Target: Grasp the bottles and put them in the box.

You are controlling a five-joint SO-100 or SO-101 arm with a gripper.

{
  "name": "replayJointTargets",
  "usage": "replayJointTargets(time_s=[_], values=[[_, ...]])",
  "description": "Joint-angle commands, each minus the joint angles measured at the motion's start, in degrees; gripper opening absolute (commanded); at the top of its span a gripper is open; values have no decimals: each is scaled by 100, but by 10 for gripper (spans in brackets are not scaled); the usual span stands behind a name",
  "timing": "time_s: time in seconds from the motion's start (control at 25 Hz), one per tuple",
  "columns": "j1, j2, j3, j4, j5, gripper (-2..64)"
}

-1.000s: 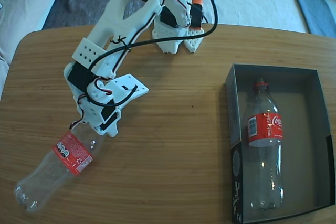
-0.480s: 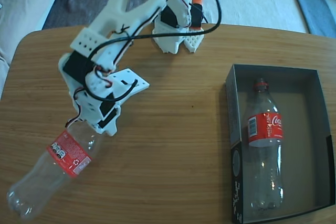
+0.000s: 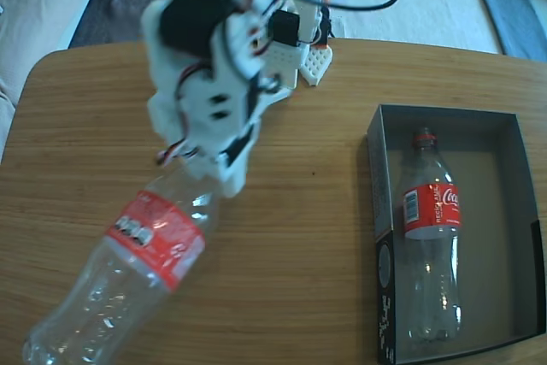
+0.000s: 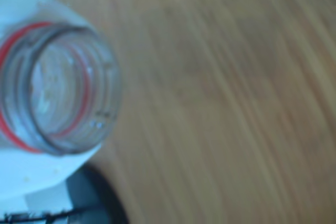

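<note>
Two bottles were in sight. One bottle (image 3: 431, 228) lay inside the box (image 3: 382, 254) at the right of the fixed view, along its left wall with its neck toward the far end. The other bottle (image 3: 141, 258) hung tilted over the wooden table (image 3: 308, 245), looking lifted clear of it, its base toward the lower left corner and its neck up in the gripper (image 3: 218, 168). The white arm (image 3: 222, 57) loomed large above it. The gripper was clamped on that neck. The wrist view showed the open mouth (image 4: 55, 90) against a white finger (image 4: 37, 174), the table behind blurred.
</note>
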Motion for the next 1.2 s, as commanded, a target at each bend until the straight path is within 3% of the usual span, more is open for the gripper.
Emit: replayJointTargets(time_s=[0.0, 0.24, 0.4, 0.52, 0.8, 1.16], values=[[-756, 694, -352, 149, 642, -3], [-2892, 1125, -352, 448, 2479, -3], [-4667, 1011, -466, 439, 3858, -4], [-5537, 782, -483, 387, 4518, -4], [-6899, 246, -396, -246, 5080, -4], [-7611, -791, -773, -694, 5115, -4]])
